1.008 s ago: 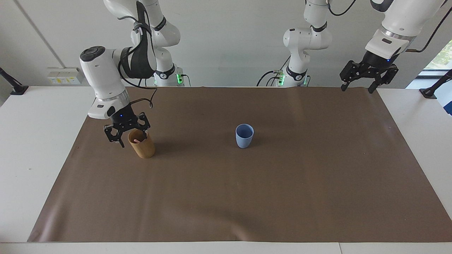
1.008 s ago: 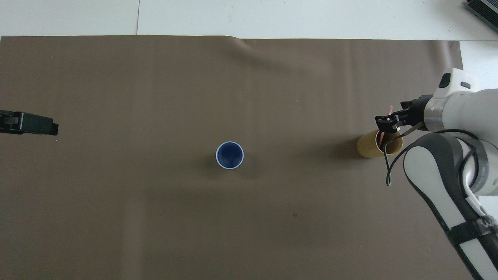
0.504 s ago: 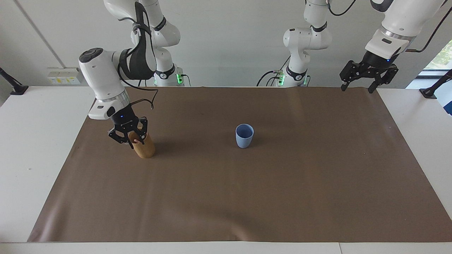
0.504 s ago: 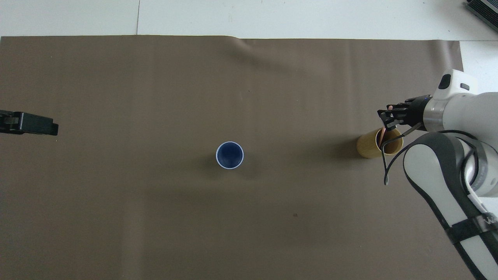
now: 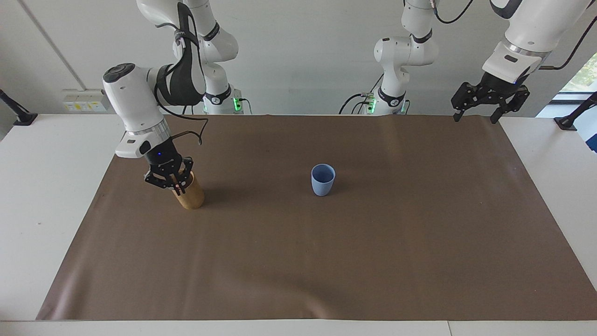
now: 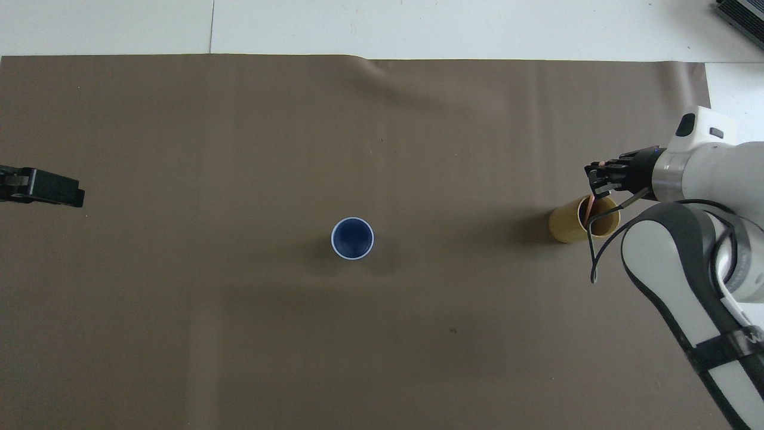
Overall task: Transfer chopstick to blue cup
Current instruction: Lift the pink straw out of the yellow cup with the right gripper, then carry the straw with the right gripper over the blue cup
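Note:
The blue cup stands upright at the middle of the brown mat. A tan bamboo-coloured cup stands toward the right arm's end of the table. The pale-pink chopstick leans inside it, its top end sticking out. My right gripper is at the tan cup's mouth, shut on the chopstick's top end. My left gripper waits in the air, open and holding nothing, over the mat's edge at the left arm's end.
The brown mat covers most of the white table. Only the two cups stand on it. The right arm's white body hangs over the mat beside the tan cup.
My right gripper's fingers have come together on the chopstick's top at the tan cup's mouth. The left gripper has drifted slightly.

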You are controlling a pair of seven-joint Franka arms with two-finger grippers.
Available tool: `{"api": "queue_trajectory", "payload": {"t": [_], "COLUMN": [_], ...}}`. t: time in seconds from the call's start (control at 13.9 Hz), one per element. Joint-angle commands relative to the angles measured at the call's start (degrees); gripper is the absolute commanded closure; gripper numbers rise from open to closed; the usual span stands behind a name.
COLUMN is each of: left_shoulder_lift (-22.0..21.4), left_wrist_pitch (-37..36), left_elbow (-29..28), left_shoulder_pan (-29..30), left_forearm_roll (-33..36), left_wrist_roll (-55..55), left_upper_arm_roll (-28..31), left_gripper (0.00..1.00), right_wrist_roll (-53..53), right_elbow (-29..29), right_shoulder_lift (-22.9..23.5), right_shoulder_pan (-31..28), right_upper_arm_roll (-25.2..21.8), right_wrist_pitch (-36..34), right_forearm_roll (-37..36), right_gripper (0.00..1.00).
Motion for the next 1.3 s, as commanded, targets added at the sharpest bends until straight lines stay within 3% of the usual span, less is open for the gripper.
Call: {"api": "queue_trajectory", "payload": {"t": [0.0,0.36,0.58,0.86,1.22], "left_shoulder_lift": [-0.56,-0.84,-0.84,-0.84,-0.84], "left_wrist_pitch": [-2.57,-2.31,-2.31,-2.31,-2.31], "left_elbow": [-0.29,-0.39,-0.39,-0.39,-0.39], "left_shoulder_pan": [0.19,0.45,1.07,0.98,0.98], "left_forearm_roll": [1.29,0.94,0.94,0.94,0.94], "left_wrist_roll": [0.98,0.63,0.54,0.54,0.54], "left_upper_arm_roll": [-0.40,-0.48,-0.22,-0.31,-0.31], "left_gripper": [0.00,0.00,0.00,0.00,0.00], "right_wrist_roll": [-2.11,-1.84,-1.40,4.38,15.35], "right_elbow": [0.23,2.25,4.96,9.89,10.95], "right_shoulder_lift": [0.20,-1.47,-4.36,-7.97,-8.94], "right_shoulder_pan": [-0.53,-0.62,-0.62,-0.53,1.83], "right_upper_arm_roll": [0.21,0.12,-0.31,-0.58,3.72], "right_wrist_pitch": [0.65,-2.33,-7.68,-15.59,-15.53], "right_forearm_roll": [3.95,4.04,5.96,6.06,4.22], "right_gripper": [1.00,1.00,1.00,1.00,1.00]}}
